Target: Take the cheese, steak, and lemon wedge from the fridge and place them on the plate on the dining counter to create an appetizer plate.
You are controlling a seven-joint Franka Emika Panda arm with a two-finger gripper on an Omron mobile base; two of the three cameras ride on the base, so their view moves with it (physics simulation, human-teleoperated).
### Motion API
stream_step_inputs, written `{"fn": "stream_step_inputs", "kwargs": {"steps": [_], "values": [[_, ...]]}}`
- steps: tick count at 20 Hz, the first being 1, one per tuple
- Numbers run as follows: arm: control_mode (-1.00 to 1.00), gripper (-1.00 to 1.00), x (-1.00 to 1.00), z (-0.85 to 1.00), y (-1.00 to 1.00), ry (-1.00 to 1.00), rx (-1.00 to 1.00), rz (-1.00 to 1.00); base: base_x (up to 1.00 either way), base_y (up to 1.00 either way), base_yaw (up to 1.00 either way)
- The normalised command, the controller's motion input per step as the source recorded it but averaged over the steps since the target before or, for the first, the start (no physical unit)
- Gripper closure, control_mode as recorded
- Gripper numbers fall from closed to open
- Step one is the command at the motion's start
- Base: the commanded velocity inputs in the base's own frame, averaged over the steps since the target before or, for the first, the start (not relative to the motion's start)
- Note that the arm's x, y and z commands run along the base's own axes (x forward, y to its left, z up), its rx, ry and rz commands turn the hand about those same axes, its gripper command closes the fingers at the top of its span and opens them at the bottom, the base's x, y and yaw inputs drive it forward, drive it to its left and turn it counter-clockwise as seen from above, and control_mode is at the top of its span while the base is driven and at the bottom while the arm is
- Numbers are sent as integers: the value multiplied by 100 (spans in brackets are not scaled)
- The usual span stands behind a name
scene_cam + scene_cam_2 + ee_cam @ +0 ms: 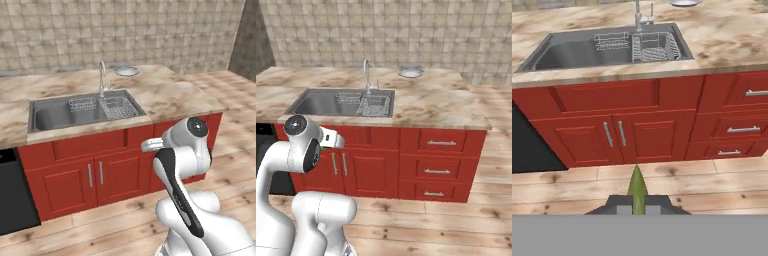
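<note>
While jaws pinch the lemon wedge (yellow-green), dining counter ahead

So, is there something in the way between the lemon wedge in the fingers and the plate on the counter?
Nothing visible blocks it. The lemon wedge is held low in front of the red cabinets. The plate sits at the far edge of the dining counter, to the right of the faucet, so the sink lies partly between.

The plate is cut by the top edge; the lemon wedge seems partly hidden between fingertips.
</note>
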Motion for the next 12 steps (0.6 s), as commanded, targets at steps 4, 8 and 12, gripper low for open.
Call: {"fn": "stream_step_inputs", "kwargs": {"steps": [4,8,12], "values": [[100,100,0,0,0,0,0,0,0,-100,-58],[100,100,0,0,0,0,0,0,0,-100,-58],[100,100,0,0,0,0,0,0,0,-100,-57]]}}
